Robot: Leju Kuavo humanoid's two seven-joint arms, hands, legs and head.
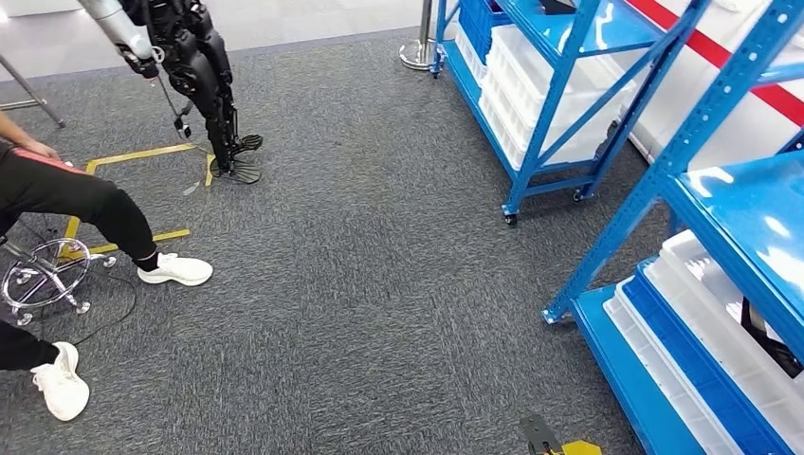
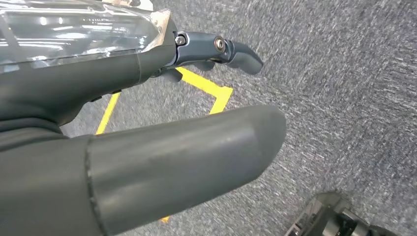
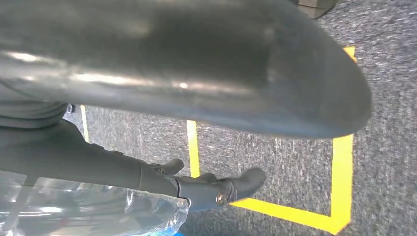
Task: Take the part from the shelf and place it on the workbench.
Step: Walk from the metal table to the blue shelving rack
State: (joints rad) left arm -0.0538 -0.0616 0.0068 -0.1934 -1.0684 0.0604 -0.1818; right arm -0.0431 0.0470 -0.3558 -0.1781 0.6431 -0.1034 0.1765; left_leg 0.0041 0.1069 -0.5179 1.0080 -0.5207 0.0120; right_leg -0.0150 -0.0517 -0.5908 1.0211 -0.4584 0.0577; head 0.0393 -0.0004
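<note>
Two blue shelf racks stand on my right in the head view. The near rack (image 1: 626, 213) carries white trays (image 1: 706, 303) on its low level, with something dark (image 1: 770, 343) lying among them. The far rack (image 1: 559, 85) holds more white bins. My left hand (image 2: 74, 83) hangs over grey carpet, its thumb apart from its dark fingers (image 2: 236, 51), and nothing lies between them. My right hand (image 3: 98, 162) hangs the same way over yellow floor tape, fingers (image 3: 231, 189) stretched out and holding nothing. A clear shiny cover lies along the back of each hand.
A seated person's legs and white shoes (image 1: 175, 270) are at the left, beside a chrome chair base (image 1: 43, 280). Another dark robot (image 1: 204, 76) stands at the back left by yellow tape (image 1: 133, 156). A post base (image 1: 417, 52) sits near the far rack.
</note>
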